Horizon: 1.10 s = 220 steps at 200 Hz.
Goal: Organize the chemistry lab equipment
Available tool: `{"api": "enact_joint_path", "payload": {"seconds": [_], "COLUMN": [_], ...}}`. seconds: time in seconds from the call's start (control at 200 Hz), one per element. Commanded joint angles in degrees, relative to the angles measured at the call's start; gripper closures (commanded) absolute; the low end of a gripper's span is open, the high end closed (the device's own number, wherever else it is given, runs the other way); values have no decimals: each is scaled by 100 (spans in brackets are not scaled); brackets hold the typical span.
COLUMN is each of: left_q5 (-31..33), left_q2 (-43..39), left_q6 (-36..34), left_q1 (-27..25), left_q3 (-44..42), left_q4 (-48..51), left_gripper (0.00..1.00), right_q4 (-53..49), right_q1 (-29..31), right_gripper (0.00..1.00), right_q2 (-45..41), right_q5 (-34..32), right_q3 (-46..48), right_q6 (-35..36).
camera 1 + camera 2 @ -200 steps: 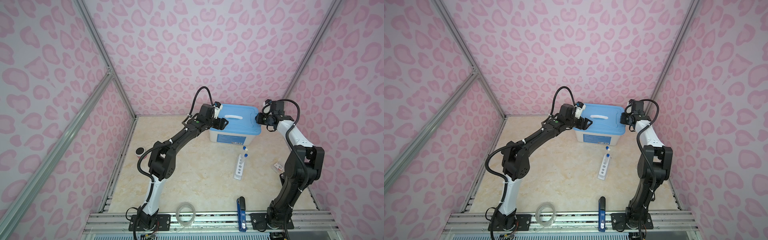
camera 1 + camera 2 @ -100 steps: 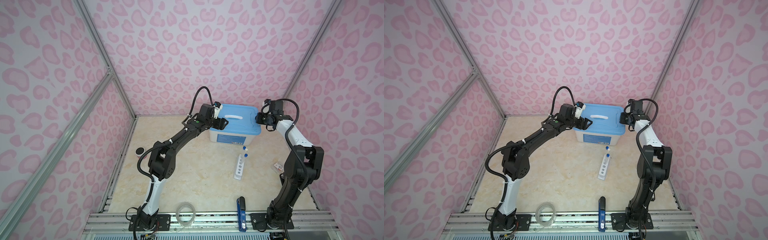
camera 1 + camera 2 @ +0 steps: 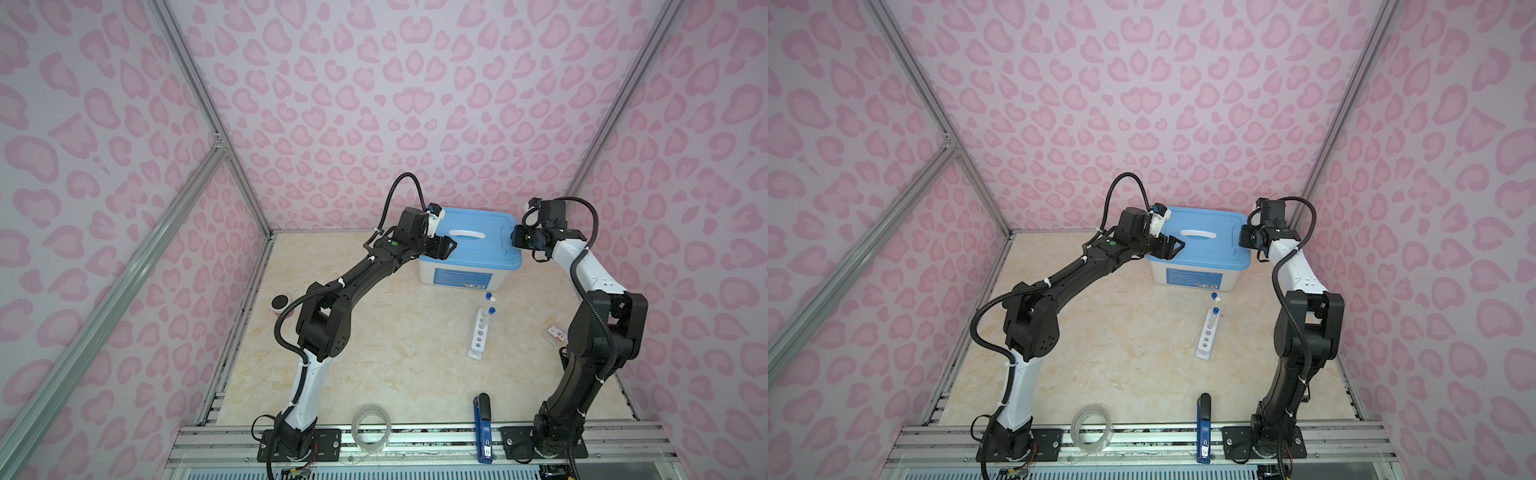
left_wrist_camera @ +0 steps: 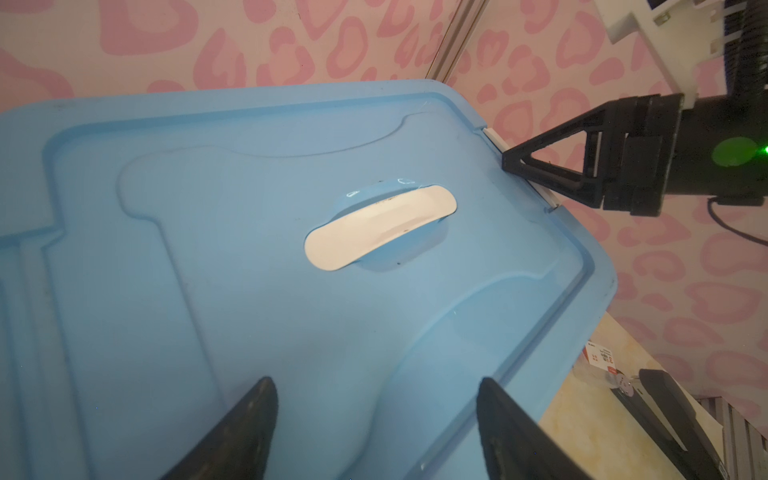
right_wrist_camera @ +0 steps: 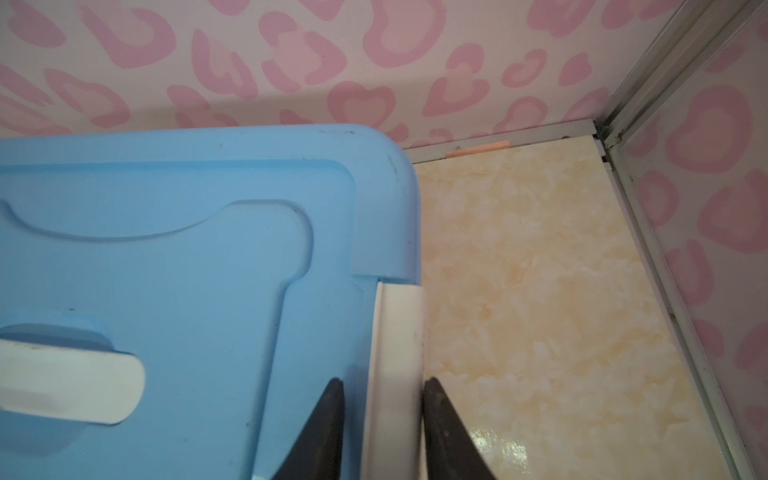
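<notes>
A marble-look table, walled on three sides, is mostly bare in the middle. A blue-lidded box sits by the back wall. The left gripper hovers wide open over its lid. The right gripper straddles the white side latch, but whether it pinches the latch is unclear. Both arms are unchanged from a second ago. A white rack holding two capped tubes stands before the box. A stapler and a tape roll lie at the front edge.

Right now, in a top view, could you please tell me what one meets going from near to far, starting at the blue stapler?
stapler → white rack → blue-lidded box
</notes>
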State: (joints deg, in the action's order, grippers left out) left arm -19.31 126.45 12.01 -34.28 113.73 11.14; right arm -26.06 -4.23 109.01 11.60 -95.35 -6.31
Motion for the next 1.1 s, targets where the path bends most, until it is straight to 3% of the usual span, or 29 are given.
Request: {"api": "enact_joint_path", "payload": {"seconds": [0.0, 0.34, 0.7, 1.095], "left_q5": [-25, -222, -380, -403], "left_q2": [-58, -160, -357, -763], "left_q6": [29, -30, -33, 82], "left_q1": [9, 9, 18, 153], "left_q3": [4, 9, -18, -356], "left_q4": [198, 69, -210, -535], "left_gripper": [22, 21, 19, 18], "right_q4": [-618, -649, 227, 721], "right_q1": [8, -26, 27, 317], "right_gripper": [68, 63, 61, 61], "right_q2": [85, 62, -538, -1170], "right_q5": [-87, 141, 39, -93], "right_q3": [-8, -100, 559, 975], "right_q6": [94, -158, -483, -277]}}
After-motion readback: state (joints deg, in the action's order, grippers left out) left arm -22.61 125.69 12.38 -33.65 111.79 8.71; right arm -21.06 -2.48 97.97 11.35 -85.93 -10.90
